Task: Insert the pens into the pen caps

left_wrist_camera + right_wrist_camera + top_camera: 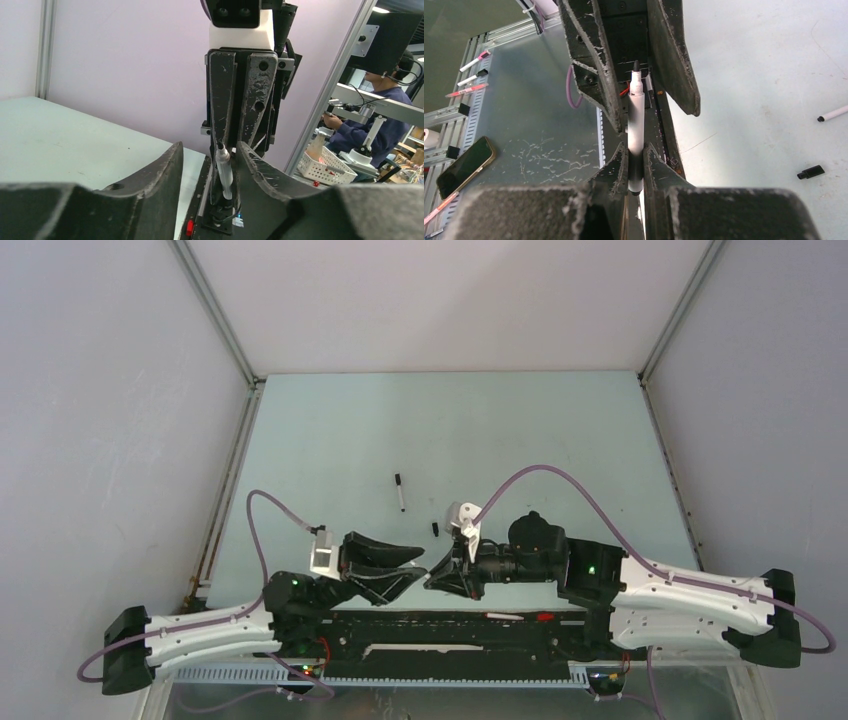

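Pen (636, 115), white with its dark nib bare, is clamped between my right gripper's (635, 150) fingers, its rear end visible there. My left gripper's (210, 150) fingers stand apart around the nib; I cannot tell if they touch it. Beside the right fingers lie a loose cap (810, 172) and a second pen (834, 113), cut off by the frame edge.

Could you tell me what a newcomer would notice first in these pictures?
Most likely the white pen clamped in the right gripper over the near side of the table, its bare tip pointing between the open fingers of the left gripper. Farther out lie a loose black cap and a second pen.
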Robot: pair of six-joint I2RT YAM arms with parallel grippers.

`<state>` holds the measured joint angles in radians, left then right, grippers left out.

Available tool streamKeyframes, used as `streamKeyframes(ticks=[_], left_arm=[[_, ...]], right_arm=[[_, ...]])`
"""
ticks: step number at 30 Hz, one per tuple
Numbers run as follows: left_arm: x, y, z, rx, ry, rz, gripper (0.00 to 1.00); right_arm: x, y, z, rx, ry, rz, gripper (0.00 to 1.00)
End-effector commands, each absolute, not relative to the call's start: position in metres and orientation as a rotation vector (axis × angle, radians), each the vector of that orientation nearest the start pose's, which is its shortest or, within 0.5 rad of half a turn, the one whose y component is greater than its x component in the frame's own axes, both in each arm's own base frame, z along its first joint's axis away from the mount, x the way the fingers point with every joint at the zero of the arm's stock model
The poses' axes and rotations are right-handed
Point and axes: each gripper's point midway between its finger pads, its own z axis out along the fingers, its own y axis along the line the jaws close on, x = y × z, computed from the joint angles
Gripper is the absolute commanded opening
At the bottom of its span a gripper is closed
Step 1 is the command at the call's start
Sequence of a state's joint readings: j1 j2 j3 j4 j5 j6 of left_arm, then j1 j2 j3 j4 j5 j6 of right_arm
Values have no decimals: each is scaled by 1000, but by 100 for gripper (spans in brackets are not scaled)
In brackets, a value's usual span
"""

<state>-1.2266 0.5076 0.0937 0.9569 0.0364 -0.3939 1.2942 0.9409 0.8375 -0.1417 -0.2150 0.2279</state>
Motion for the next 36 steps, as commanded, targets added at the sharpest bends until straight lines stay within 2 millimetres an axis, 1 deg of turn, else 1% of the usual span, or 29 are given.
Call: streamKeyframes(ticks=[1,3,4,6,7,8,10,11,12,13,17,19,20,30,33,36], left_arm=[[63,-255,330,472,924,-1520,42],[64,-256,327,479,929,-1513,31],[63,-257,327,482,930,-1514,23],[62,-258,327,492,923,-1518,4],[61,-258,326,494,921,-1520,1],[62,-258,326,493,924,-1519,0],[66,-258,324,472,941,-1507,0],[69,-256,324,455,945,-1501,0],[70,-254,325,437,945,-1500,0],[71,-252,325,421,940,-1505,0],[69,-247,331,396,917,-1530,0],[71,-244,334,366,916,-1534,0],[72,-242,336,352,913,-1539,0],[70,-237,343,319,897,-1573,0],[71,-238,344,315,911,-1577,0],[71,-237,346,309,912,-1580,0]], right_arm=[[42,346,293,-1158,1550,1283,0],[39,347,295,-1169,1542,1292,0],[39,348,296,-1169,1541,1292,0],[38,349,298,-1173,1540,1288,0],[39,350,300,-1166,1537,1286,0],[41,350,302,-1149,1537,1281,1],[47,349,307,-1096,1542,1265,39],[50,347,309,-1077,1545,1261,49],[51,346,312,-1063,1541,1259,55],[52,344,315,-1049,1533,1258,57],[57,337,330,-970,1474,1287,57],[57,336,329,-962,1467,1309,57],[57,336,336,-948,1435,1328,55],[50,349,328,-1018,1427,1394,46],[50,351,325,-1027,1437,1402,41],[53,350,322,-1023,1449,1393,39]])
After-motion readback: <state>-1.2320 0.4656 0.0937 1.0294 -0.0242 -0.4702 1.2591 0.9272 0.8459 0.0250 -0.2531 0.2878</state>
